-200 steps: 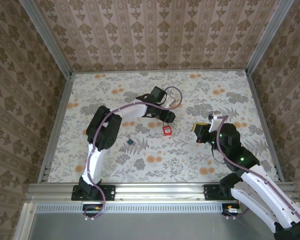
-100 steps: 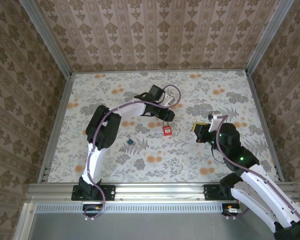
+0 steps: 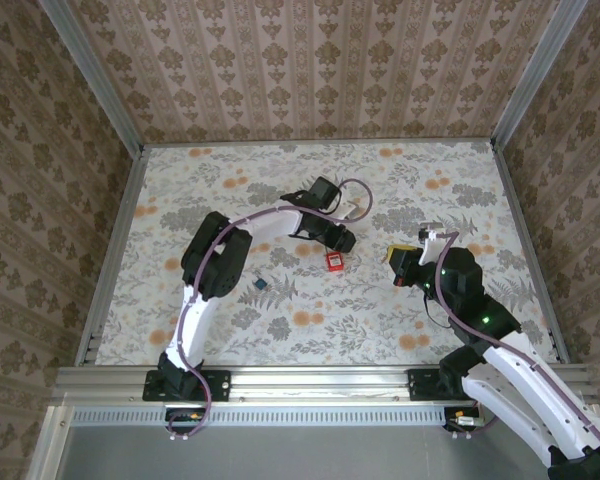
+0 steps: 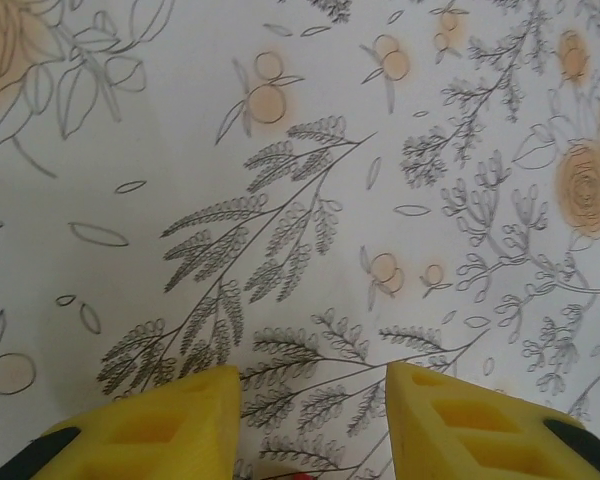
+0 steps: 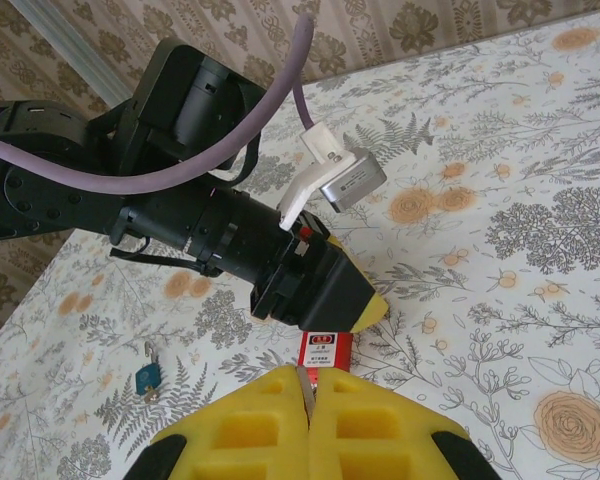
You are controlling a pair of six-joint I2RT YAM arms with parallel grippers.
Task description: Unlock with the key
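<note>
Shifting toward three o'clock, the left fingers (image 4: 170, 420) are hovering apart over the red padlock (image 3: 333, 262), the right fingers (image 5: 250, 425) are pressing together, and the key (image 3: 261, 284) is held between them, not yet in the padlock.

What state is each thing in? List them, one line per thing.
left gripper: open, jaws apart over the top end of the red padlock
right gripper: shut, holding the key up in the air
red padlock: lying flat on the table; shackle hidden, locked or not cannot be told
key: held in the right gripper, not in the padlock
</note>
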